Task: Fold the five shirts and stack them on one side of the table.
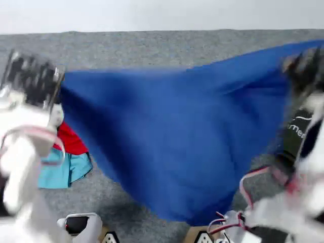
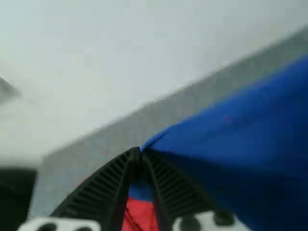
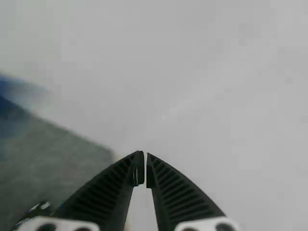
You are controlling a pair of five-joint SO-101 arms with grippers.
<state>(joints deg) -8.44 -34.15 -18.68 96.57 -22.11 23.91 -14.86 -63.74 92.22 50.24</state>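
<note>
Our left claw (image 2: 141, 151) is clamped on a corner of the blue shirt (image 2: 240, 159), lifting it so it hangs open for folding. Just below that claw lie a red shirt (image 1: 71, 140) and a teal shirt (image 1: 63, 174), crowding the landing spot. Far across the cloth, our right claw (image 3: 141, 168) is closed; whether it is pinching fabric, we cannot tell.

Two white arms, black ribbed grippers

The left arm (image 1: 23, 162) and right arm (image 1: 271, 212) have white plastic shells with black motor blocks at the wrists. A red cable (image 1: 30, 132) loops over the left arm, and red and white wires (image 1: 248, 178) run beside the right. The left gripper (image 2: 140, 152) and right gripper (image 3: 142, 156) have black, ridged, tapering fingers on white bases with dark round screw holes.
</note>
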